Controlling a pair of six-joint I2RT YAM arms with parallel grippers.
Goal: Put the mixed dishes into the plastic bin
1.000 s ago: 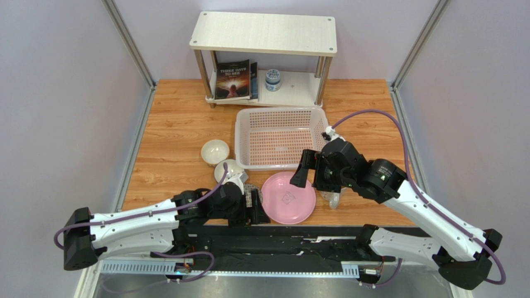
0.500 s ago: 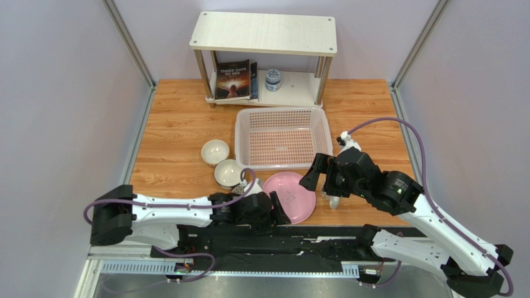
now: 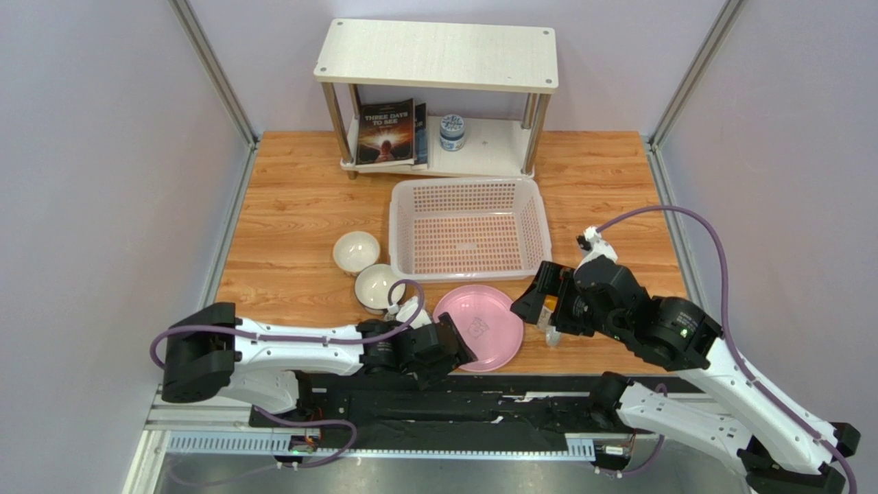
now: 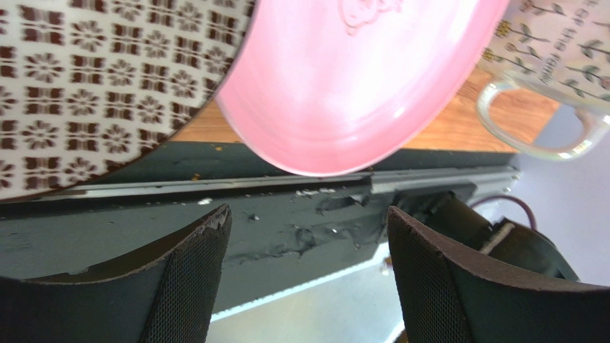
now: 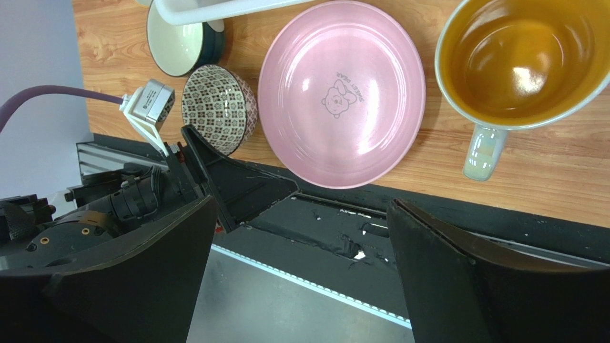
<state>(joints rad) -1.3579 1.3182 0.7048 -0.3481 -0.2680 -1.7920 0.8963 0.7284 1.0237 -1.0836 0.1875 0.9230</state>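
Observation:
The pink plate (image 3: 477, 327) lies at the table's near edge, in front of the empty lattice bin (image 3: 469, 276). My left gripper (image 3: 453, 345) is open and empty, low at the plate's near-left rim (image 4: 358, 78), with the dark-patterned bowl (image 4: 100, 86) beside it. Two white bowls (image 3: 356, 250) (image 3: 377, 286) stand left of the bin. My right gripper (image 3: 538, 298) is open and empty, held above the white mug with yellow inside (image 5: 523, 61), right of the plate (image 5: 342, 91). In the top view the mug is mostly hidden under the right gripper.
A white two-tier shelf (image 3: 438, 51) stands at the back with a book (image 3: 386, 132) and a small blue-white jar (image 3: 451, 132). The black base rail (image 3: 464, 386) runs along the near edge. Frame posts and grey walls close both sides.
My left gripper has reached right along the near edge to the plate's rim. My right gripper has pulled back from the bin's near corner, to the right and nearer, over the mug.

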